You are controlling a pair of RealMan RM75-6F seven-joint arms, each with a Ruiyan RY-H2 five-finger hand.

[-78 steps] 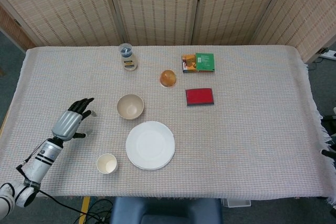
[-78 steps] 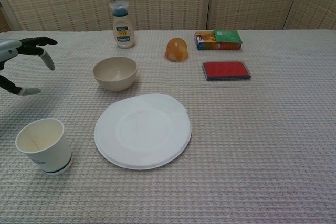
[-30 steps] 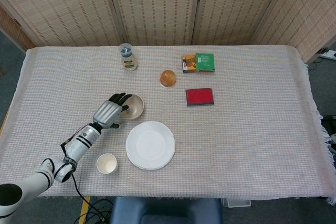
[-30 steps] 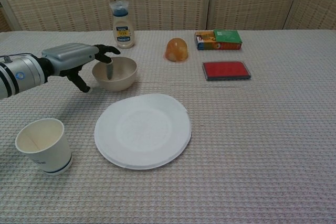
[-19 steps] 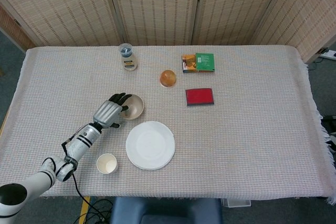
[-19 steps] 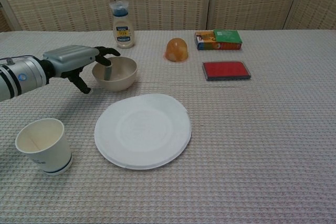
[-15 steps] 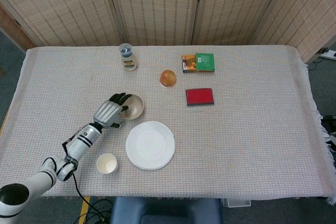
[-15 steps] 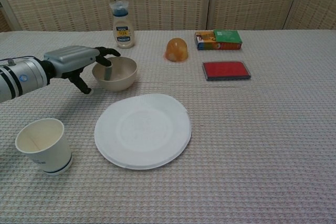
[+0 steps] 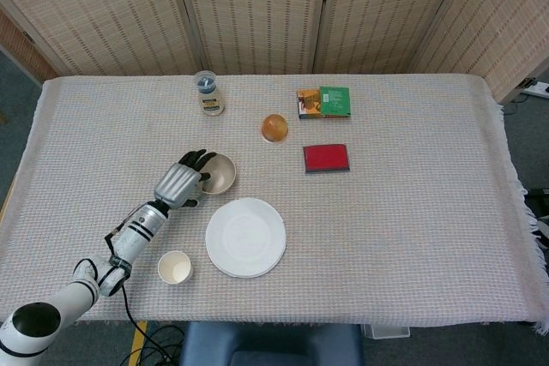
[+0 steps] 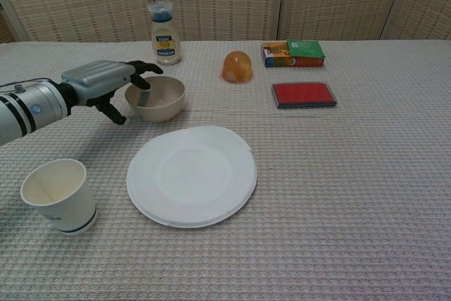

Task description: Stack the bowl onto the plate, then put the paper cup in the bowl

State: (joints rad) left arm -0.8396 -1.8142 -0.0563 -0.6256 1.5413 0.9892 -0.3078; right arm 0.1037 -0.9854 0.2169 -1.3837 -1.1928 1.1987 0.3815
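Beige bowl [image 10: 156, 98] | gripped at rim by left robot hand [image 10: 106, 79] | beside plate [image 10: 192, 175]

Silver hand [image 9: 177, 183] (black fingers) — white arm [image 10: 27, 109]

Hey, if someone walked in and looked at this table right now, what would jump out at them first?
Probably the left hand, reaching in from the left with fingers hooked over the near rim of the bowl, which looks slightly tipped. Just in front sits the big white plate, and the paper cup stands alone near the front-left corner. A red flat case stands out further right.
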